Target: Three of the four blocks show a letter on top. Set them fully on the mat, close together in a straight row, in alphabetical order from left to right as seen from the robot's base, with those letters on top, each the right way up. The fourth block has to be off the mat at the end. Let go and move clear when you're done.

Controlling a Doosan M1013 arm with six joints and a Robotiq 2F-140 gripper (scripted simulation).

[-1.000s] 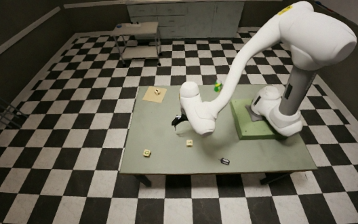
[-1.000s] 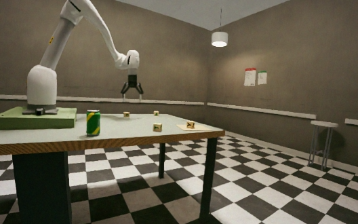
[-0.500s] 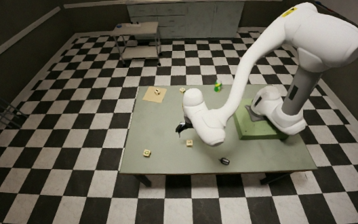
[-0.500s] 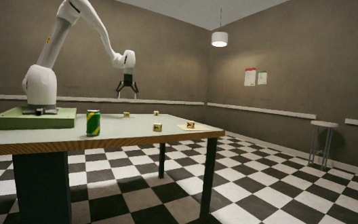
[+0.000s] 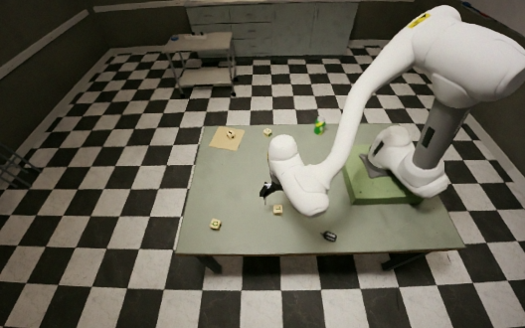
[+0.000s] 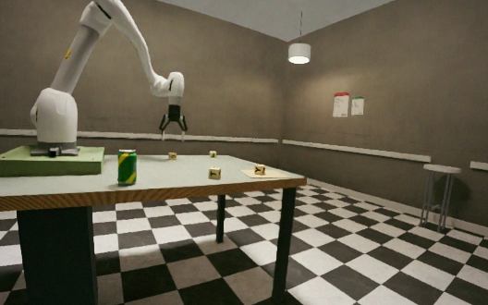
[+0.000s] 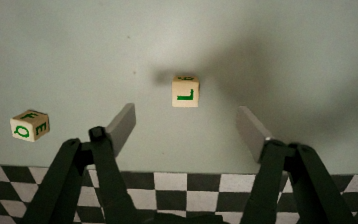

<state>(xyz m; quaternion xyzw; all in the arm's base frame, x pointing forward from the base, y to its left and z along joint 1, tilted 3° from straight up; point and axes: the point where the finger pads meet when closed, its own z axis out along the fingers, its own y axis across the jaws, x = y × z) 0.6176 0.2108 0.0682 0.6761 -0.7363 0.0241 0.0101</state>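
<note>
My gripper [image 5: 265, 190] hangs open and empty well above the table, over a cream block with a green L on top [image 7: 185, 91]. In the wrist view the block lies between and just beyond my two fingers. The same block shows in the overhead view [image 5: 277, 209] and in the side view [image 6: 172, 155]. A second block [image 7: 30, 125] [image 5: 215, 224] with green letters on its faces lies to the left, near the table's front edge. A third block [image 5: 231, 133] sits on the tan mat [image 5: 227, 137] at the far left corner. A fourth block [image 5: 267, 131] lies on the table just right of the mat.
A green and yellow can [image 5: 319, 125] stands at the table's far edge. A small black object [image 5: 329, 236] lies near the front edge. My green base plinth [image 5: 378, 181] takes up the right side. The table's front edge is a few block widths in front of the L block.
</note>
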